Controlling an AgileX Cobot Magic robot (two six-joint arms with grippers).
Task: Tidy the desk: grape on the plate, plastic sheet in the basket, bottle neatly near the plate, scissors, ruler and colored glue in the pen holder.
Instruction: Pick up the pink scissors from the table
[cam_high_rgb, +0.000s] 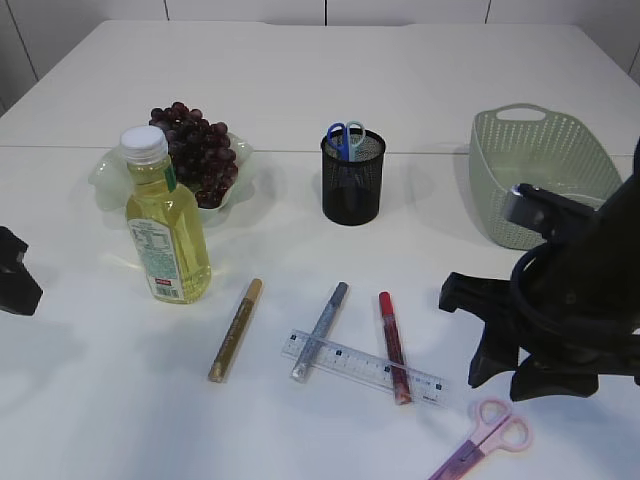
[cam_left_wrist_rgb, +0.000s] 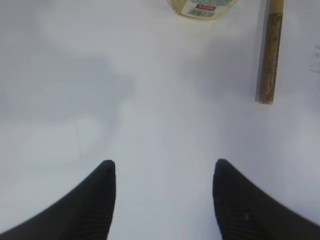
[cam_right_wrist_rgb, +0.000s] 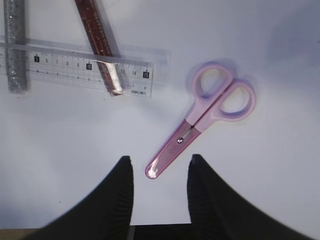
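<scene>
At your far left, the left gripper (cam_left_wrist_rgb: 162, 200) hangs idle over bare white table (cam_high_rgb: 420, 70), jaws spread wide and empty, parked clear. Next come the yellow-oil plastic bottle with its white cap (cam_high_rgb: 165, 218), already standing just before the pale scalloped plate (cam_high_rgb: 108, 180) carrying the dark red grape bunch (cam_high_rgb: 195, 150). Three glitter glue pens lie loose: gold (cam_high_rgb: 235, 330), silver (cam_high_rgb: 320, 332) and red (cam_high_rgb: 393, 345), the last two crossing the clear plastic ruler (cam_high_rgb: 365, 365). The black mesh pen holder (cam_high_rgb: 352, 180) already keeps blue-handled scissors (cam_high_rgb: 346, 138). The right gripper (cam_right_wrist_rgb: 160, 172) hovers with jaws partly open and empty, above the pink-handled scissors (cam_right_wrist_rgb: 205, 117), probably for a pinch. The green basket (cam_high_rgb: 540, 170) waits; no plastic sheet shows.
</scene>
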